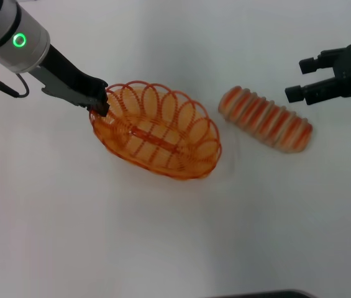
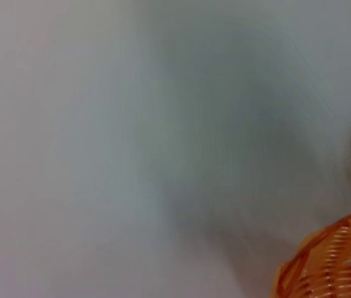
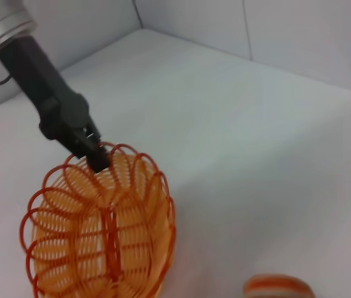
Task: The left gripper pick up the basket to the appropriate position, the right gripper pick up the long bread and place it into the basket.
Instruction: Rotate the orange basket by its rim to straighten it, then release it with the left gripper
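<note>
The orange wire basket (image 1: 181,166) sits in the middle of the white table, empty. My left gripper (image 1: 101,103) is at the basket's left end, shut on its looped rim; the right wrist view shows it (image 3: 97,158) pinching the rim of the basket (image 3: 100,239). The left wrist view shows only a corner of the basket (image 2: 337,264). The long striped bread (image 1: 265,118) lies on the table to the right of the basket, a short gap apart; its end shows in the right wrist view (image 3: 279,287). My right gripper (image 1: 300,77) is open and empty, just right of and beyond the bread.
The white table (image 1: 163,248) spreads around both things. A white wall (image 3: 274,31) rises behind the table's far edge. A dark edge (image 1: 268,294) shows at the very front.
</note>
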You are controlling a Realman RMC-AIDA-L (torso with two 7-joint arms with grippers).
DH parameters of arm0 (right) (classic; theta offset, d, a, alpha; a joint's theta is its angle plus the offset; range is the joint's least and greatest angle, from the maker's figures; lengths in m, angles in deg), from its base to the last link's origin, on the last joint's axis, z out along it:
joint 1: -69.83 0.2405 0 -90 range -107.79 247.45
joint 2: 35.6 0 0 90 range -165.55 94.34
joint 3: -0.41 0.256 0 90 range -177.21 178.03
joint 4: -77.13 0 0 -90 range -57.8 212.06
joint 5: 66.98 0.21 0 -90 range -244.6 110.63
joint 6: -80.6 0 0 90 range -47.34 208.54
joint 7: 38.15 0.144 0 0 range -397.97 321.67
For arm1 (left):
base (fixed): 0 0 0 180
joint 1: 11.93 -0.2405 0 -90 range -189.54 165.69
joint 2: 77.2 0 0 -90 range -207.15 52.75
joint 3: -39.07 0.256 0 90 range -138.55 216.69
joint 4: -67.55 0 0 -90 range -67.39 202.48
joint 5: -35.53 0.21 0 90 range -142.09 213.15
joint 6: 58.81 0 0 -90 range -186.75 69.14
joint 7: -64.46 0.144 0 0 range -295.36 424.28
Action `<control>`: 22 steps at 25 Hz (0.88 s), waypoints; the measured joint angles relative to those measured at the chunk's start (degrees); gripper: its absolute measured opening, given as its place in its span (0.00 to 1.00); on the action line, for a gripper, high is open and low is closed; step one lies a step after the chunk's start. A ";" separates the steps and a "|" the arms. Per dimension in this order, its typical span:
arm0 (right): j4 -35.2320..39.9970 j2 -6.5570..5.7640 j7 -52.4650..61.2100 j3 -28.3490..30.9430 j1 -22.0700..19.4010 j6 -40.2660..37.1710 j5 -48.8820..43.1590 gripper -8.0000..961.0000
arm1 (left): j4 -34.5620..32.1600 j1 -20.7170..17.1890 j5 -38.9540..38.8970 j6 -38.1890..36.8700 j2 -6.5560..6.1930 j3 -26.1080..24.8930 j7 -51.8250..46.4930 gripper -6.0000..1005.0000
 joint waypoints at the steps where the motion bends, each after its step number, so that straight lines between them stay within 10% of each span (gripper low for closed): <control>1: 0.00 0.00 0.36 0.25 0.10 0.17 0.02 0.98 | 0.21 0.00 -0.38 -0.06 0.00 -0.85 -0.33 0.10; 22: 0.00 0.00 0.52 3.14 0.47 4.77 3.79 0.98 | 0.58 -11.79 -10.58 8.83 0.50 -4.35 -3.77 0.10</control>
